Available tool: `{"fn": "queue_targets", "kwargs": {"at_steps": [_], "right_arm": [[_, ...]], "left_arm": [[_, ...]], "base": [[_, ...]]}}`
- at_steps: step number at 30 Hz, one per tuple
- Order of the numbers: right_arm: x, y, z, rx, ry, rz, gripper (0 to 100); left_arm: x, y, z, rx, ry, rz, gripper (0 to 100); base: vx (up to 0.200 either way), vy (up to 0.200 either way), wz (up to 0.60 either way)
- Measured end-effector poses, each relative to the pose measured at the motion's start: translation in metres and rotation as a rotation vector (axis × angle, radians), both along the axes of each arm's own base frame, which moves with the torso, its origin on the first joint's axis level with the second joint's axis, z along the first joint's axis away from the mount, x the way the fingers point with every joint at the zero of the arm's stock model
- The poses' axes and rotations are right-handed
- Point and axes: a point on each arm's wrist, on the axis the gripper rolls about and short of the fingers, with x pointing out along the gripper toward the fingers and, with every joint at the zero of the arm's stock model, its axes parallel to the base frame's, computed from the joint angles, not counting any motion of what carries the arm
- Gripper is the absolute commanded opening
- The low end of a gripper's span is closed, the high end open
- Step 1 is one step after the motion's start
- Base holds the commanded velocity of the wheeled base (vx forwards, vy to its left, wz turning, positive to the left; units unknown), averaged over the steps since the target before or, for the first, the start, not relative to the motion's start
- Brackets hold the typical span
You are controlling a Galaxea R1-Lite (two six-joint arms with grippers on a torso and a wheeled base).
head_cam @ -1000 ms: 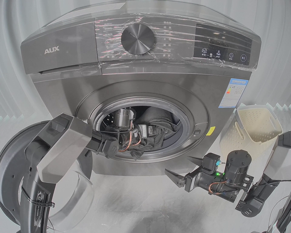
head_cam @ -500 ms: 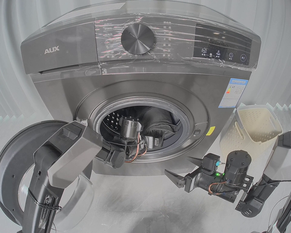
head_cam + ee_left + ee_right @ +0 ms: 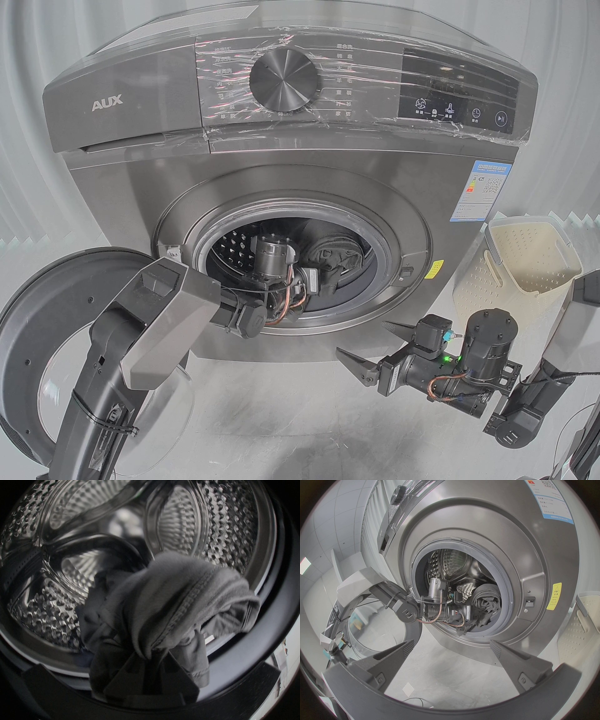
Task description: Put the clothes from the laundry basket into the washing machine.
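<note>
The left claw [image 3: 149,667] is clamped on a dark garment [image 3: 175,605], which mounds over its fingers inside the drum [image 3: 231,533] of the washing machine [image 3: 350,181], close to the mouth. Let go here, the cloth could slump back across the door seal [image 3: 275,617] just under the claw, or a fold could snag a finger on the way out. Ahead of the claw lies open room; the seal's rim sits close beneath the wrist, with more slack to either side. The right claw [image 3: 450,644] hangs outside below the opening with its fingers wide apart and nothing in them, the laundry basket [image 3: 531,250] off to its right.
</note>
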Motion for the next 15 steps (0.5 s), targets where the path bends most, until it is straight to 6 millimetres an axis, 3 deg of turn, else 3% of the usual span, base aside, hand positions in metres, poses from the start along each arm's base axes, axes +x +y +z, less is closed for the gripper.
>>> {"fn": "queue_targets", "kwargs": {"at_steps": [8, 15], "right_arm": [[0.001, 0.001, 0.002, 0.007, -0.008, -0.001, 100], [0.002, 0.002, 0.003, 0.011, -0.014, -0.002, 100]], "left_arm": [[0.025, 0.010, 0.049, -0.117, -0.207, 0.092, 0], [0.041, 0.034, 0.060, -0.172, -0.321, 0.158, 0]], "base": [[0.000, 0.000, 0.00], [0.000, 0.000, 0.00]]}}
